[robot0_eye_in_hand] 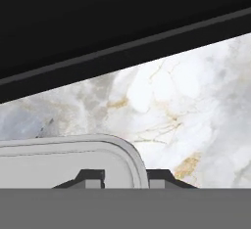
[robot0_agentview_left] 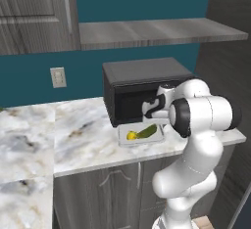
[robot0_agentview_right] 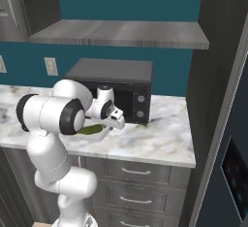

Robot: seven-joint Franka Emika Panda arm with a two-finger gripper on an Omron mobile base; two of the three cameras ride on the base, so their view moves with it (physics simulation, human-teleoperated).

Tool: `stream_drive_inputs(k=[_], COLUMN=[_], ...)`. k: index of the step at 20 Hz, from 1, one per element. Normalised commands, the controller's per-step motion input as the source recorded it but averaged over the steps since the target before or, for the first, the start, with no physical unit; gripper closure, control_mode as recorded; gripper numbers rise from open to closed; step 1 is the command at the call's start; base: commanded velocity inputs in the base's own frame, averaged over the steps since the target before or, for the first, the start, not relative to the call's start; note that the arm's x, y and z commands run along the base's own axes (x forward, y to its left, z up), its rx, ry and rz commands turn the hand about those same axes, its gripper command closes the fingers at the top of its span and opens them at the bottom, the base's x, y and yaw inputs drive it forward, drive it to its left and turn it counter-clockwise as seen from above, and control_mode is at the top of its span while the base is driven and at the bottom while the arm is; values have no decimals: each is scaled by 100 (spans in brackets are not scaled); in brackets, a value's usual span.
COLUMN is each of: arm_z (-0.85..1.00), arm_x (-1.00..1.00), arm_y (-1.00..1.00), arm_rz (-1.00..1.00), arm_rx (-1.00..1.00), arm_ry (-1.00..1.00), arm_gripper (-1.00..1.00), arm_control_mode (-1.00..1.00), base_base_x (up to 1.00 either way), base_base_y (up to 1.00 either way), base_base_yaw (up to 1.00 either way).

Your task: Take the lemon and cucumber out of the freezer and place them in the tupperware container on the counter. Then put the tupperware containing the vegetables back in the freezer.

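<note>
The tupperware container [robot0_agentview_left: 142, 143] sits on the counter [robot0_agentview_left: 83, 135] just in front of the black microwave. Inside it lie the yellow lemon [robot0_agentview_left: 131, 135] and the dark green cucumber [robot0_agentview_left: 147, 132]; the cucumber [robot0_agentview_right: 91, 130] also peeks out behind my arm in the right base view. My gripper [robot0_agentview_left: 159, 124] reaches down at the tray's right end. In the hand view the gripper [robot0_eye_in_hand: 125, 178] straddles the curved rim of the tupperware container [robot0_eye_in_hand: 133, 155], one fingertip inside the wall and one outside, not yet closed on it. The freezer [robot0_agentview_right: 218, 75] rises dark at the counter's right end.
The microwave [robot0_agentview_left: 147, 83] stands close behind the tray, under a grey wall shelf [robot0_agentview_left: 157, 31]. Bare marble counter [robot0_agentview_right: 155, 138] runs to the right of the tray towards the tall cabinet. A wall outlet [robot0_agentview_left: 58, 77] is at the left. Drawers with silver handles [robot0_agentview_right: 135, 171] lie below.
</note>
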Motion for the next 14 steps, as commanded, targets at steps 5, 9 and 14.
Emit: stream_drive_inputs(k=[5, 9, 14], arm_z=[51, 57, 31], arm_x=[-6, -4, -12], arm_y=[0, 0, 1], arm_rz=[-12, -1, 0], arm_rx=[4, 8, 10], arm_ry=[0, 1, 5], arm_gripper=[100, 100, 100], arm_control_mode=[-100, -100, -100], base_base_x=[0, 0, 0], base_base_y=[0, 0, 0], base_base_yaw=[0, 0, 0])
